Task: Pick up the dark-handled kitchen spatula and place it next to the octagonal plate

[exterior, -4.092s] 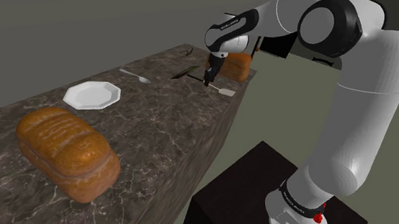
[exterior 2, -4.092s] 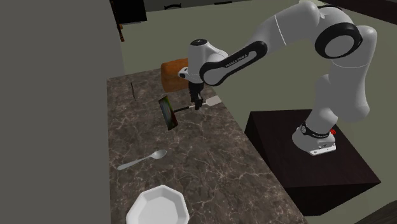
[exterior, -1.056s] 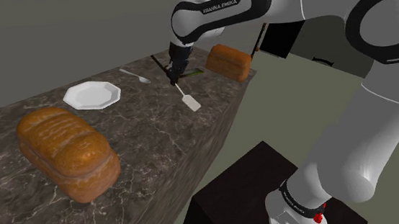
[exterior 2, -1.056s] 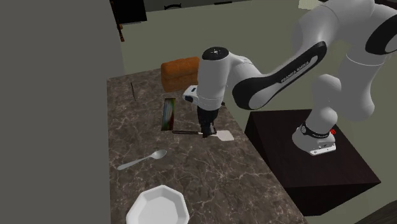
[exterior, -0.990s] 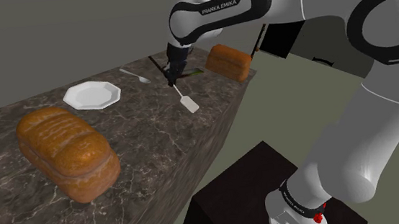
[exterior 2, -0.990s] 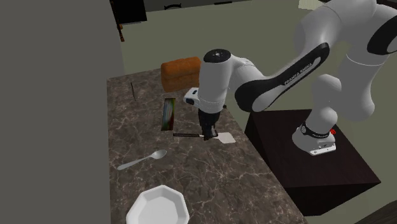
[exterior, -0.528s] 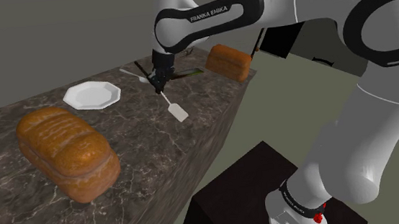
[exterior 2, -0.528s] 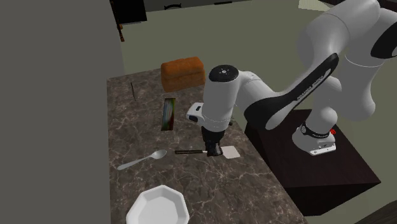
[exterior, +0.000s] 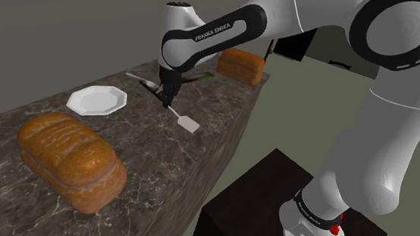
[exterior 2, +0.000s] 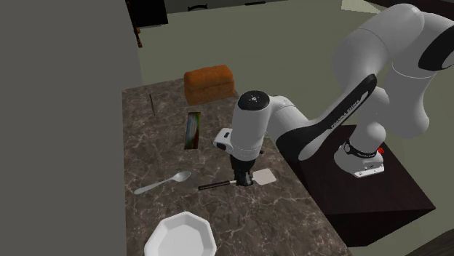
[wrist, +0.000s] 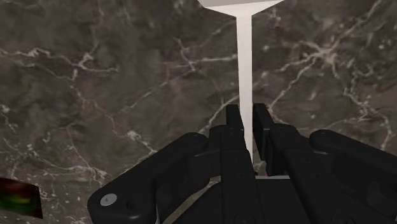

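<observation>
My gripper [exterior: 167, 95] is shut on the spatula, holding it just above the dark marble counter. In the wrist view the two black fingers [wrist: 234, 125] clasp the spatula's pale shaft [wrist: 244, 63], which runs out to the flat white blade [wrist: 238, 5]. The second exterior view has the dark handle [exterior 2: 213, 186] sticking out on one side of the gripper [exterior 2: 240, 179] and the blade [exterior 2: 264, 176] on the other. The white octagonal plate [exterior: 97, 99] lies further toward the shoulder view's left, apart from the spatula blade [exterior: 190, 124]. The plate [exterior 2: 182, 236] sits near the second exterior view's bottom edge.
A silver spoon [exterior 2: 161, 183] lies between the gripper and the plate. A big bread loaf [exterior: 71, 161] sits near the counter's front, a smaller loaf [exterior: 243, 64] at the far end. A thin green panel [exterior 2: 192, 129] lies flat behind the gripper. The counter edge [exterior: 226, 146] drops toward the dark stand [exterior: 267, 201].
The gripper has carried the spatula along the counter, away from the small loaf and the green panel and closer to the spoon and plate. The grip stayed shut.
</observation>
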Available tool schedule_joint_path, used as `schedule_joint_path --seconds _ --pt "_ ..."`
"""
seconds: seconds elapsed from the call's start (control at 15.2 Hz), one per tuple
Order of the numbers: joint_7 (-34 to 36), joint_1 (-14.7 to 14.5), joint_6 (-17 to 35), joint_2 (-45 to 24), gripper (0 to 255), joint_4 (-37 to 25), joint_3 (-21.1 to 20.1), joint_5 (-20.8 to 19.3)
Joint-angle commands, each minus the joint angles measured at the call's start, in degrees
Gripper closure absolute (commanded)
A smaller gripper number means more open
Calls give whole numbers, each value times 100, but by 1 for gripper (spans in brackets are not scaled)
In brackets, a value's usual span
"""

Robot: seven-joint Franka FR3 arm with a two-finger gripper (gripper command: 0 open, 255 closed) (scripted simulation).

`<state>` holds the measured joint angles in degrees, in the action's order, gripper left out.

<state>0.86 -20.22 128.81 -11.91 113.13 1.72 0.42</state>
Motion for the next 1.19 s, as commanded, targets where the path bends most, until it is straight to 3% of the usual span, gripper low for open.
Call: schedule_joint_path --seconds 0.0,0.66,0.73,1.12 --pt "-4 2 139 -65 255 72 0 4" --pt "-6 2 274 -143 255 129 -1 7" --pt "-6 2 274 -143 0 129 -1 7" --pt "-3 1 111 -32 0 77 0 2"
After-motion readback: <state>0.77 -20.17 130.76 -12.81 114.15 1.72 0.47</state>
